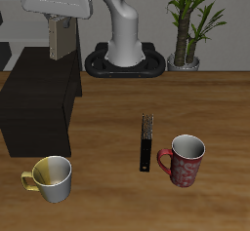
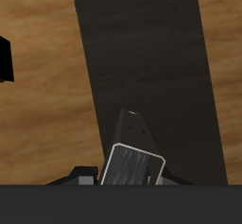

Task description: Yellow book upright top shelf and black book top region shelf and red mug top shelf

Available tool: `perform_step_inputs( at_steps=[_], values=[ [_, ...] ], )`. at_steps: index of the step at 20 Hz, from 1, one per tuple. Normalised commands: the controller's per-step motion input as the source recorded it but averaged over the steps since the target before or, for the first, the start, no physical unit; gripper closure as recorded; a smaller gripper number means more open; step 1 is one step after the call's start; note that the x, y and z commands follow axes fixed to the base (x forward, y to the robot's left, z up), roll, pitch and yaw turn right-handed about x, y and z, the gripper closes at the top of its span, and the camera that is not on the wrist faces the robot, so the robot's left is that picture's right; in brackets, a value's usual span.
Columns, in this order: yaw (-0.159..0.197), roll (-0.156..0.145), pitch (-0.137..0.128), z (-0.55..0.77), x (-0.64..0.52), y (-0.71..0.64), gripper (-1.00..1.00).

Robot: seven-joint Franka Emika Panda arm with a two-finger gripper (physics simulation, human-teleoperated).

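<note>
Our hand [image 1: 60,52], clamped on the yellow book [image 2: 133,163] above the shelf [image 1: 39,113], could topple it if released tilted.

Even, soft, diffuse light; no glare. No visible shadows on table [image 1: 107,128] beside red mug [image 1: 185,160] and black book [image 1: 146,142]. Shelf [image 1: 37,103] near-black, little detail. Low resolution, coarse pixels. No visible edge distortion.
</note>
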Motion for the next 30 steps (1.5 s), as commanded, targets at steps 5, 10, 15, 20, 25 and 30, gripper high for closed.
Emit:
perform_step_inputs(
  at_steps=[5, 10, 15, 20, 25, 30],
  values=[
    [0.002, 0.128, 0.076, -0.12, -0.01, -0.42, 1.0],
    [-0.03, 0.054, 0.042, -0.14, 0.02, -0.37, 1.0],
    [-0.014, 0.007, 0.016, -0.2, 0.01, -0.11, 1.0],
    [-0.049, -0.045, 0.064, -0.31, 0.14, -0.09, -1.0],
    [-0.056, -0.026, -0.017, -0.05, 0.0, -0.06, -1.0],
    [-0.021, -0.016, 0.015, -0.08, 0.07, 0.04, -1.0]
  ],
)
